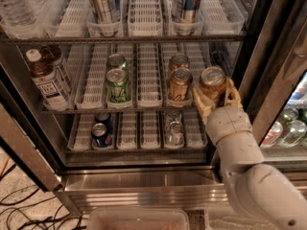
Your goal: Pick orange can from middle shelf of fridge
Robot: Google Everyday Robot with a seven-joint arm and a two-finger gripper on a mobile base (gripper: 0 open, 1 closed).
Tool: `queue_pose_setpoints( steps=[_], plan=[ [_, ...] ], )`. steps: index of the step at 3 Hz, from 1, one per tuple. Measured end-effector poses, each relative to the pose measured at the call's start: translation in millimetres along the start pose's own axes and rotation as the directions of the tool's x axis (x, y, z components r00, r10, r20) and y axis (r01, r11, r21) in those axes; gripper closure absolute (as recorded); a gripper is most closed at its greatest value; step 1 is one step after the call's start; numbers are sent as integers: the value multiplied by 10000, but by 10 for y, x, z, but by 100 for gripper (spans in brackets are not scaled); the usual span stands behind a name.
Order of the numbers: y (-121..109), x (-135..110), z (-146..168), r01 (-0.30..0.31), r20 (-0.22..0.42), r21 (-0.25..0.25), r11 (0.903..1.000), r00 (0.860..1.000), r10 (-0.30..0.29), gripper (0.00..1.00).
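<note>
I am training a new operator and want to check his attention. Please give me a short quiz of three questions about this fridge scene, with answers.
1. True or false: the gripper is closed on a milk carton.
2. Besides the orange can in the gripper, how many other orange cans stand on the middle shelf? A one, B two, C four.
3. Fill in: the tea bottles stand at the ___ end of that shelf, as pictured.
Key: 1 false, it grips the orange can at the shelf's right end; 2 B; 3 left.
</note>
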State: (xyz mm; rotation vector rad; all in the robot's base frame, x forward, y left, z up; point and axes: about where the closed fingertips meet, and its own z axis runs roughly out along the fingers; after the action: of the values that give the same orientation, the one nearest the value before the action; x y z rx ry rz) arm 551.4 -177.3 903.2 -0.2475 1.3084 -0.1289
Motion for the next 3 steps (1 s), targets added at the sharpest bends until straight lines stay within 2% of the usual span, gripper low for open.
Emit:
queue_pose_setpoints(
  steps=[1,2,3],
  plan=[
    [187,-42,-128,200,-744,-1387,9901,9968,-306,100],
    [520,-87,-245,-39,-1351,-2856,9583,9902,-362,100],
    [872,-184,-368,-560,-1621,-4053,9125,9867,-115,100]
  ],
)
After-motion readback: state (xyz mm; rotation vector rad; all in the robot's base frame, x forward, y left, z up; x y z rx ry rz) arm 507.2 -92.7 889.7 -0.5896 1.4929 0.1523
